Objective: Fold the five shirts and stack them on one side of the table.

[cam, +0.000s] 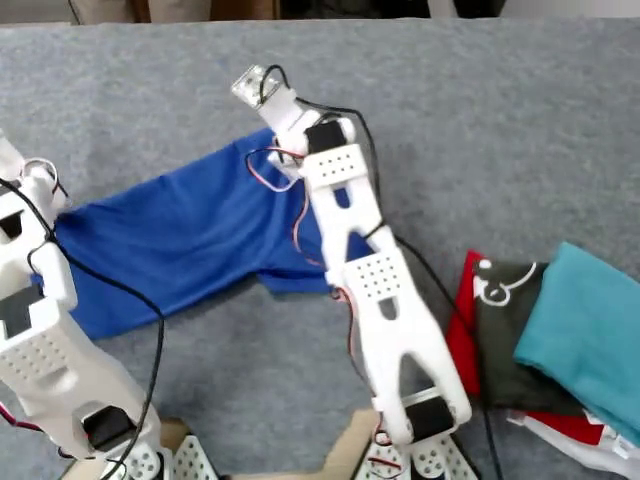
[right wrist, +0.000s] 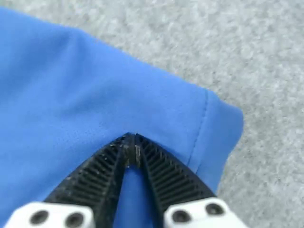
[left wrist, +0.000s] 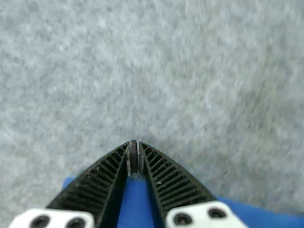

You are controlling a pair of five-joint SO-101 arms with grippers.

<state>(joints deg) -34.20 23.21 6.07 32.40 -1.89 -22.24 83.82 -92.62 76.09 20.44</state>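
I am mid-fold on the blue shirt [cam: 190,240], which by the look of the pile is the last of the five. It lies flat on the grey desk [cam: 480,120], spread wide and not yet doubled over.

My right end effector [right wrist: 131,151] sits at the shirt's far edge, close to a stitched sleeve hem. Its jaws are pressed together with blue cloth caught between them. My left end effector [left wrist: 133,154] is at the shirt's left edge, jaws likewise together. Blue shows between their roots and bare desk lies past the tips, so I cannot tell whether they truly pinch the hem or merely rest on it.

The next move, as I judge it, is to lift both held edges and carry them over the shirt's middle. That calls for the two arms to rise evenly and keep the cloth taut between them, or the fold will skew.

The shirt itself looks thin, smooth and limp — it will drape and slide rather than hold a crease.

Well to the shirt's right lies the pile: a teal shirt [cam: 585,330] on top, a dark shirt [cam: 500,340] with a white print beneath it, and a red shirt [cam: 462,330] and a white shirt [cam: 590,450] peeking out below.
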